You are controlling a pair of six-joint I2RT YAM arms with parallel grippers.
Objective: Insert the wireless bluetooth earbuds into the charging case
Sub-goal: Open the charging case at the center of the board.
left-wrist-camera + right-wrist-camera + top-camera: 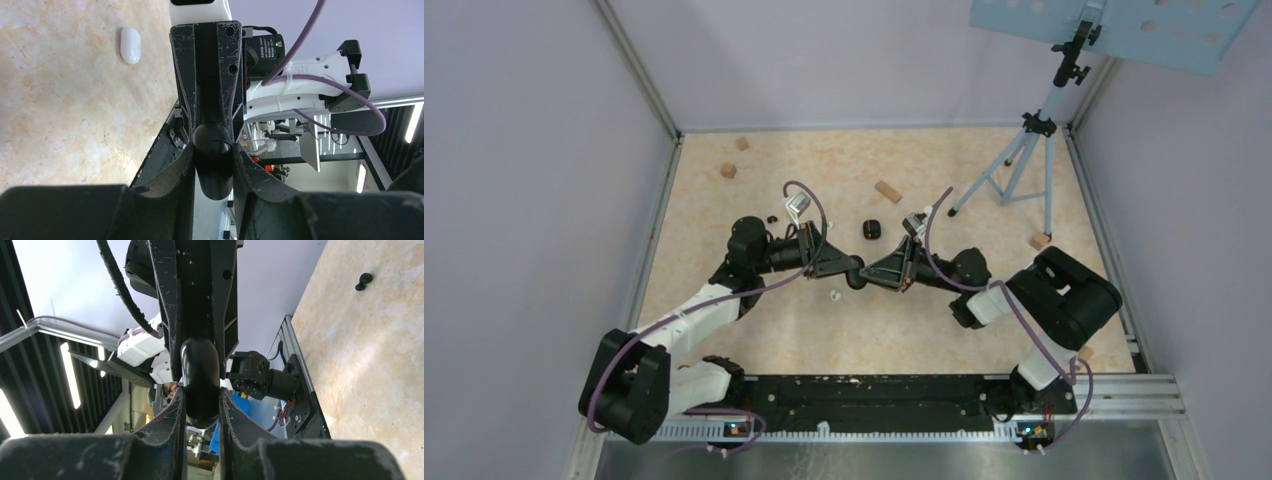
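Note:
A black oval charging case (861,274) hangs above the middle of the table, held from both sides. My left gripper (853,270) is shut on its left end, and my right gripper (871,272) is shut on its right end. In the left wrist view the case (214,175) sits pinched between my left gripper's (213,147) fingers. The right wrist view shows the case (200,360) the same way in my right gripper (201,390). I cannot tell whether its lid is open. A black earbud (772,218) lies on the table to the left and shows in the right wrist view (363,281).
A second black case (873,229) lies just behind the grippers. A small white oval piece (834,295) lies behind them and shows in the left wrist view (130,45). Wooden blocks (728,170) (887,191) (1039,241) are scattered about. A tripod (1024,150) stands at the back right.

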